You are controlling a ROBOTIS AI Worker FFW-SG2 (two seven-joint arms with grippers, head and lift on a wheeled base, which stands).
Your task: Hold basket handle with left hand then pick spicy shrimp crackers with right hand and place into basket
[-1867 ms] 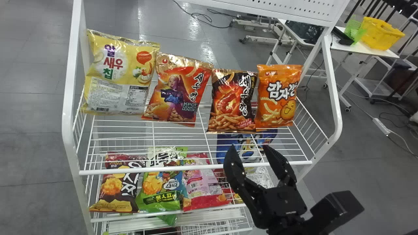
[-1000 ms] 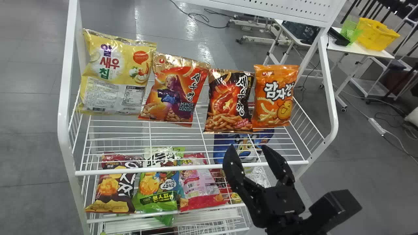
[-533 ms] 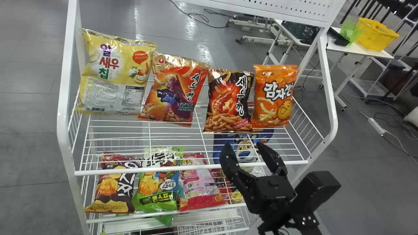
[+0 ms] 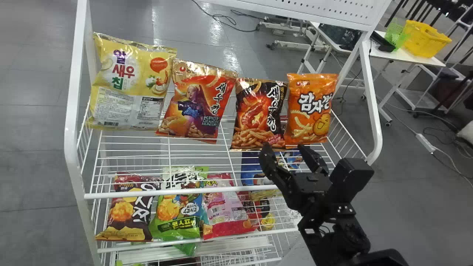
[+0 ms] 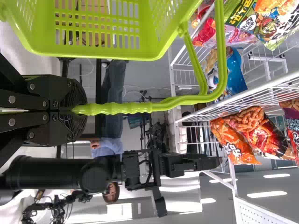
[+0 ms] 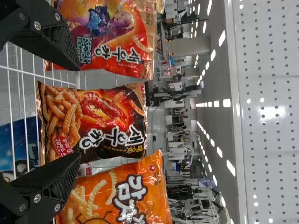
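Outside the white rack (image 4: 72, 111) hangs the green basket (image 5: 37, 32), its handle (image 5: 121, 108) pinched in the left gripper (image 5: 74, 110). The right gripper (image 4: 283, 147), spread wide, has moved toward the rack's bags; grasping seems next. Spicy shrimp crackers (image 4: 258, 114) stand on the rack, crowded by the orange bag (image 4: 312, 107), freer beside the red bag (image 4: 197, 99).

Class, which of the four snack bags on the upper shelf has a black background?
The spicy shrimp crackers, third from the robot's left: black, unlike the yellow bag, the red bag and the orange bag.
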